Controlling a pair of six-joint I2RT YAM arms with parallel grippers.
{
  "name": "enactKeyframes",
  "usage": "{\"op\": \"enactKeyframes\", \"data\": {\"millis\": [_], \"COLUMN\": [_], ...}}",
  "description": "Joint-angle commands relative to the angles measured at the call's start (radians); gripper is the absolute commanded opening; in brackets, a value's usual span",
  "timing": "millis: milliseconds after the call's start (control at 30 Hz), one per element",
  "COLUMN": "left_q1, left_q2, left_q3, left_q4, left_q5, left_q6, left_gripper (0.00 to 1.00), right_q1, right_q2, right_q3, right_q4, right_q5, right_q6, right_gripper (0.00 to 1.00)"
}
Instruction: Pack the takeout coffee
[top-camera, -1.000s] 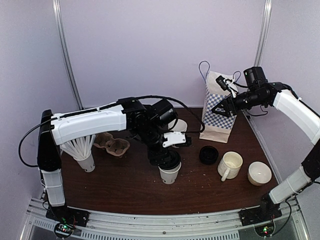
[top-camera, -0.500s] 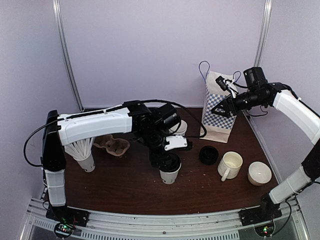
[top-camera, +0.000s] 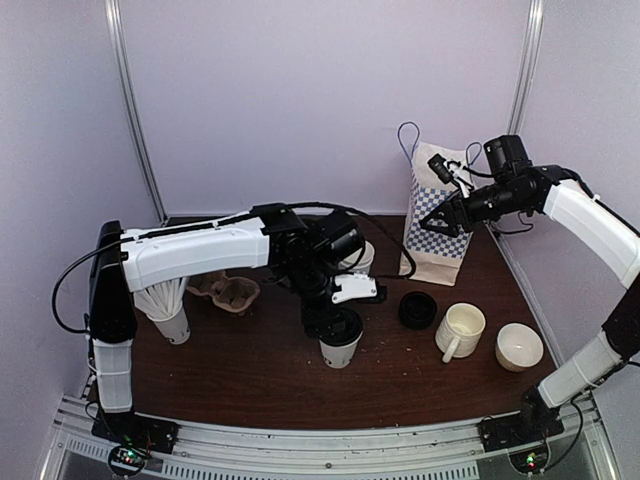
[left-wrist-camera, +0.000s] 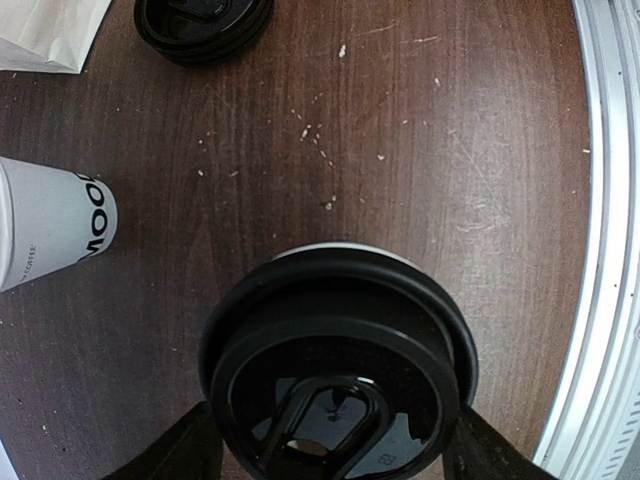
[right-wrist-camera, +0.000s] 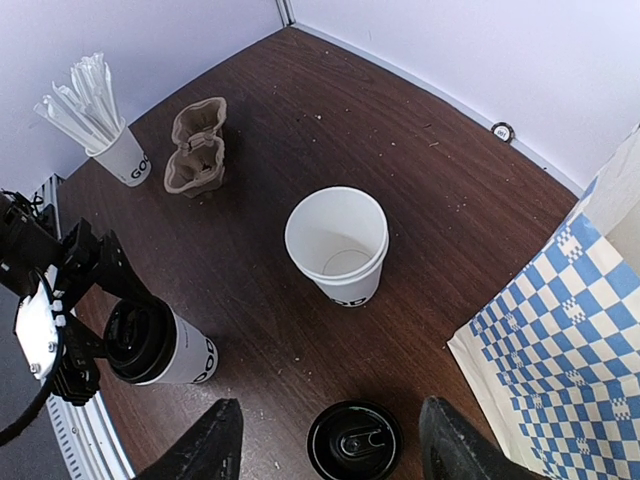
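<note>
Lidded MOO cup (top-camera: 340, 342): upright at the front middle of the table (top-camera: 250, 385), white wall showing below its cap.
Black lid (left-wrist-camera: 340, 360): seated on that cup, with a sliver of white rim visible at its far edge.
My left gripper (left-wrist-camera: 332, 415): hangs straight over the cup and straddles the lid's rim, open, with a finger at 8 o'clock and at 4 o'clock in my wrist view.
Open MOO cup (right-wrist-camera: 337, 245): upright and uncapped, at 1 o'clock from the lidded one, standing apart from it.
Loose lid (top-camera: 417, 310): flat on the wood at 2 o'clock.
Cream mug (top-camera: 460, 330): at 3 o'clock, beyond the loose lid.
My right gripper (top-camera: 443, 217): up by the bag's top, fingers spread, nothing between them.
Checked paper bag (top-camera: 437, 230): upright at the back right.
Cardboard cup carrier (top-camera: 228, 290): at 10 o'clock.
Cup of straws (top-camera: 168, 312): at 9 o'clock, near the left edge.
</note>
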Motion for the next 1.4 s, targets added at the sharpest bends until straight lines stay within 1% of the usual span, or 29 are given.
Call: {"op": "enactKeyframes", "data": {"millis": [0, 367, 400, 433, 533, 700, 767, 833, 933, 967, 1000, 1033, 1100, 1167, 1233, 1367], "left_q1": [-0.006, -0.014, -0.014, -0.015, -0.014, -0.012, -0.011, 0.002, 0.058, 0.079, 0.1, 0.121, 0.153, 0.162, 0.168, 0.185], "left_q2": [0.016, -0.017, -0.023, -0.029, -0.057, -0.162, -0.207, -0.26, -0.301, -0.308, -0.312, -0.318, -0.331, -0.344, -0.347, -0.33], "left_q3": [0.032, 0.066, 0.066, 0.071, 0.087, 0.043, -0.001, -0.073, -0.145, -0.171, -0.196, -0.223, -0.295, -0.365, -0.405, -0.45], "left_q4": [-0.006, -0.007, -0.008, -0.013, -0.032, 0.042, 0.115, 0.204, 0.328, 0.368, 0.4, 0.421, 0.494, 0.567, 0.603, 0.631], "left_q5": [0.016, 0.054, 0.059, 0.063, 0.069, -0.028, -0.116, -0.151, -0.157, -0.18, -0.225, -0.233, -0.147, -0.096, -0.07, 0.093], "left_q6": [0.016, 0.013, 0.013, 0.013, 0.019, 0.018, 0.001, -0.032, -0.186, -0.269, -0.384, -0.484, -0.622, -0.694, -0.745, -0.832], "left_gripper": [0.77, 0.88, 0.94, 0.97, 0.97, 0.98, 0.98, 0.98, 0.97, 0.93, 0.89, 0.86, 0.79, 0.75, 0.73, 0.72], "right_q1": [0.015, 0.018, 0.018, 0.018, 0.018, 0.021, 0.021, 0.021, 0.028, 0.032, 0.036, 0.036, 0.038, 0.051, 0.072, 0.119], "right_q2": [0.005, 0.006, 0.006, 0.005, 0.003, -0.004, 0.003, 0.012, 0.011, 0.013, 0.016, 0.018, 0.019, 0.017, 0.021, 0.042], "right_q3": [-0.008, -0.004, -0.004, -0.003, 0.001, 0.024, 0.068, 0.111, 0.134, 0.134, 0.132, 0.121, 0.064, 0.007, -0.035, -0.11], "right_q4": [-0.019, -0.022, -0.022, -0.023, -0.028, -0.044, -0.089, -0.118, -0.112, -0.102, -0.091, -0.073, -0.034, -0.005, -0.004, -0.019], "right_q5": [-0.02, -0.015, -0.014, -0.014, -0.014, -0.005, -0.002, -0.002, -0.013, -0.01, 0.008, 0.021, -0.016, -0.04, -0.058, -0.117], "right_q6": [-0.021, -0.023, -0.024, -0.024, -0.024, -0.016, -0.017, -0.013, 0.023, 0.052, 0.093, 0.147, 0.225, 0.247, 0.241, 0.241], "right_gripper": [0.64, 0.65, 0.65, 0.65, 0.65, 0.65, 0.65, 0.64, 0.64, 0.64, 0.63, 0.62, 0.6, 0.57, 0.52, 0.45]}}
